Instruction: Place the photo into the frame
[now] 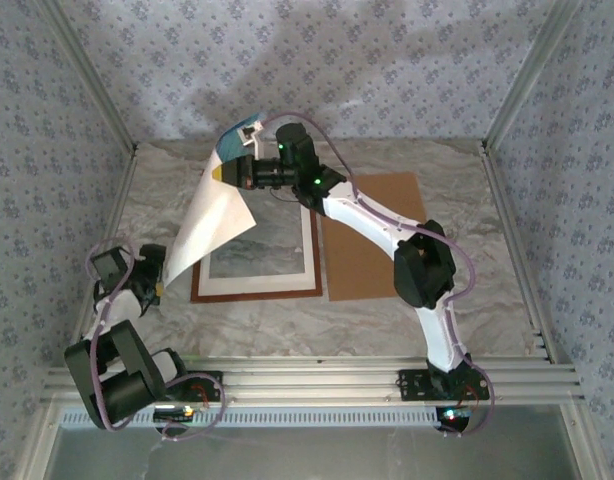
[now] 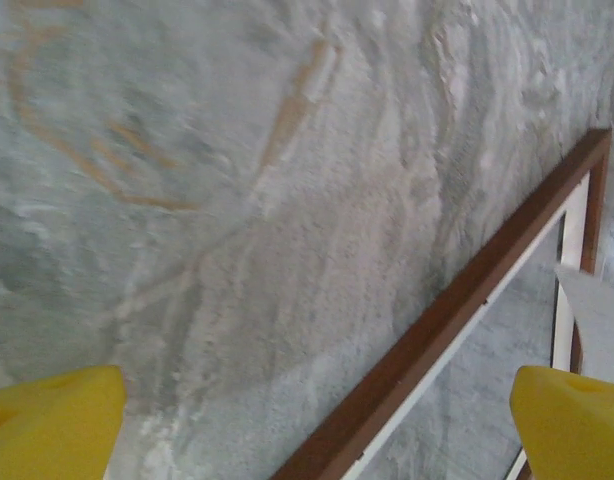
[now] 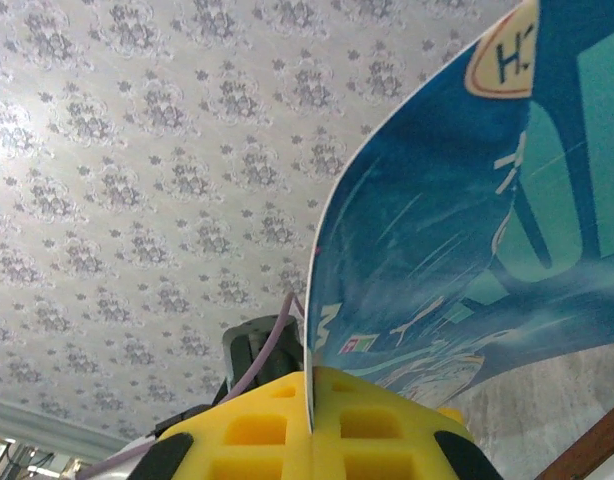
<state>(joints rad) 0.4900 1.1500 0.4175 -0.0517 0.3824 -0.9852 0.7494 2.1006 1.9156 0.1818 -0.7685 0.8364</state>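
My right gripper is raised over the far side of the table and is shut on the photo's edge. The photo hangs curved below it, white back towards the top camera, its lower corner reaching the frame's left side. In the right wrist view the yellow fingers pinch the blue-teal printed sheet. The reddish-brown frame lies flat mid-table. My left gripper hovers open just left of the frame. Its yellow fingertips stand wide apart over the bare table, and the photo's white corner shows at the right.
A cream mat border lines the inside of the frame. A plain brown backing board lies flat right of the frame, under my right arm. Patterned walls and metal rails enclose the marbled table.
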